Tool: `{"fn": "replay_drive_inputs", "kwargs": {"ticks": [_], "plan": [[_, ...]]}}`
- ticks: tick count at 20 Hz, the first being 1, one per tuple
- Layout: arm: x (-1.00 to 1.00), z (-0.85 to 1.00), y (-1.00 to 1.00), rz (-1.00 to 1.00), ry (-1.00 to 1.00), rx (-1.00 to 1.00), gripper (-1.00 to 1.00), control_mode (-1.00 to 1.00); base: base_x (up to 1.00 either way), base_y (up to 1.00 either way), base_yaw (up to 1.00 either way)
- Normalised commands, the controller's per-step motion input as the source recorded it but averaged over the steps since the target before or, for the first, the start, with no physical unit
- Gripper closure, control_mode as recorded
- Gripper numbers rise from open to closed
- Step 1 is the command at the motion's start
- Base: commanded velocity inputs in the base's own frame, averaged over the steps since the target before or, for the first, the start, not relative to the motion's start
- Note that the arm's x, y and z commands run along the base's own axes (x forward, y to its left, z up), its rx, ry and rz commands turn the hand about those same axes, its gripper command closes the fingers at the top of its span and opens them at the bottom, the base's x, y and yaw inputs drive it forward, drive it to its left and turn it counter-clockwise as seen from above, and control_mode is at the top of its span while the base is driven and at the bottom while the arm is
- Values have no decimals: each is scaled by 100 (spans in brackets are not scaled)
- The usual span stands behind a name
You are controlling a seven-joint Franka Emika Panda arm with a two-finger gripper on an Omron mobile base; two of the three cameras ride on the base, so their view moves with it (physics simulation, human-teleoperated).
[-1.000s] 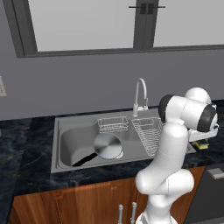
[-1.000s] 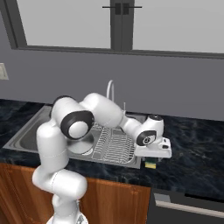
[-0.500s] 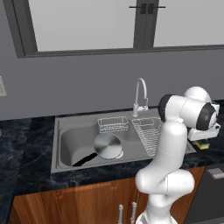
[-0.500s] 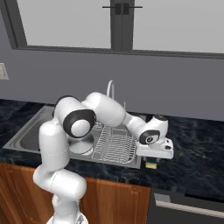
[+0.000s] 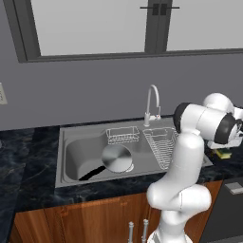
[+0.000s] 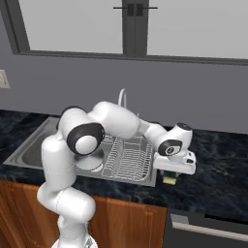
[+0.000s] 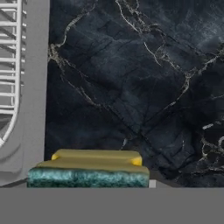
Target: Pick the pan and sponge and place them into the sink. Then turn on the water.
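- Low over the dark marble counter (image 6: pixel 213 179), just right of the grey steel sink (image 5: pixel 71 147), the gripper holds the small rectangular sponge, yellow with a dark green face (image 7: pixel 89 170).
- The white wire dish rack (image 6: pixel 128 157) fills the right part of the sink, between the sponge and the basin.
- The round silver pan with a black handle (image 5: pixel 116 158) lies flat in the basin, handle toward the front left.
- The sponge's short end faces the sink rim.
- The two-finger gripper (image 6: pixel 170 170) is low over the counter; it grips the sponge.
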Motion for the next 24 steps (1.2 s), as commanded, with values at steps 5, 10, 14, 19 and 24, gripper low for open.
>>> {"fn": "replay_drive_inputs", "kwargs": {"ticks": [5,10,14,19,24], "plan": [[-17,53,1,-1,-1,1,100,-100,0,0,0],[-20,56,12,0,-7,0,100,-100,0,0,0],[-29,40,30,0,-14,0,100,-100,0,0,0],[-28,30,41,-2,-16,0,100,-100,0,0,0],[-25,30,50,-4,-14,0,100,-100,0,0,0]]}}
